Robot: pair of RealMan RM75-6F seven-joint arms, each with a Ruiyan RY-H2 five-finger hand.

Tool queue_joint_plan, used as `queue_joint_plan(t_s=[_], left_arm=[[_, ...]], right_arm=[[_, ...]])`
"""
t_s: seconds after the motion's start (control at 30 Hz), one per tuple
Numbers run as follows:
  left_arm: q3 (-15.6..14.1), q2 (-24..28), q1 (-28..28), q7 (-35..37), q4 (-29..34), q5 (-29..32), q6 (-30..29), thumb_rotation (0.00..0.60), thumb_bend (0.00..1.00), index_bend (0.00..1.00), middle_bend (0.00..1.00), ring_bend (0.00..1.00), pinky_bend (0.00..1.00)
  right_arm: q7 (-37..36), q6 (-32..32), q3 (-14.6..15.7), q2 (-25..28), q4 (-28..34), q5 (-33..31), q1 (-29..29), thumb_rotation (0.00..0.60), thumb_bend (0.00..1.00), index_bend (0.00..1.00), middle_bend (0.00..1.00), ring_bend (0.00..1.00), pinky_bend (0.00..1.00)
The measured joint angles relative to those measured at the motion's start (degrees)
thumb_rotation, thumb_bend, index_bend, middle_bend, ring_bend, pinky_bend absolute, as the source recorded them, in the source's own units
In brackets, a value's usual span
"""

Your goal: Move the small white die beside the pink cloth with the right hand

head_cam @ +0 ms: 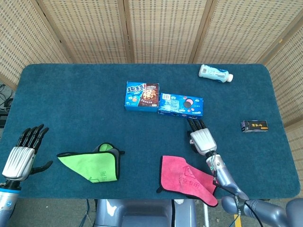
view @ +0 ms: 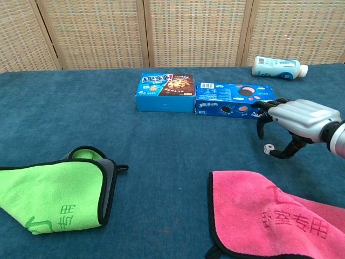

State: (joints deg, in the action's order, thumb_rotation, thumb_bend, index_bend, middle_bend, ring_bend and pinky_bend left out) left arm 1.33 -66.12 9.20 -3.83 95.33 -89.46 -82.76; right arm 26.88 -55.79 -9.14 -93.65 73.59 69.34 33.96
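The small white die (view: 267,147) lies on the blue table cloth, a little beyond the far edge of the pink cloth (view: 269,221) (head_cam: 187,179). My right hand (view: 295,120) (head_cam: 201,139) hovers palm down just over it. Its thumb curls under toward the die, the fingertips (view: 260,115) point down behind it, and nothing is gripped. In the head view the die shows just beside the hand's left edge. My left hand (head_cam: 20,158) hovers open at the table's near left edge, away from everything.
Two blue cookie boxes (view: 165,91) (view: 234,99) lie just beyond the right hand. A white bottle (head_cam: 215,73) lies at the far right, and a small dark box (head_cam: 254,126) at the right edge. A green cloth (head_cam: 94,165) lies at the near left.
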Motion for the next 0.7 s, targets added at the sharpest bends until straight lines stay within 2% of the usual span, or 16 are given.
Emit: queue_joint_plan(t_s=[0.7], left_arm=[[-0.06, -0.11, 0.14, -0.21, 0.03, 0.17, 0.19, 0.6, 0.2, 0.0, 0.0, 0.0, 0.0]], right_arm=[[-1.09, -0.08, 0.93, -0.84, -2.18, -1.25, 0.16, 0.6, 0.35, 0.41, 0.0, 0.0, 0.0]])
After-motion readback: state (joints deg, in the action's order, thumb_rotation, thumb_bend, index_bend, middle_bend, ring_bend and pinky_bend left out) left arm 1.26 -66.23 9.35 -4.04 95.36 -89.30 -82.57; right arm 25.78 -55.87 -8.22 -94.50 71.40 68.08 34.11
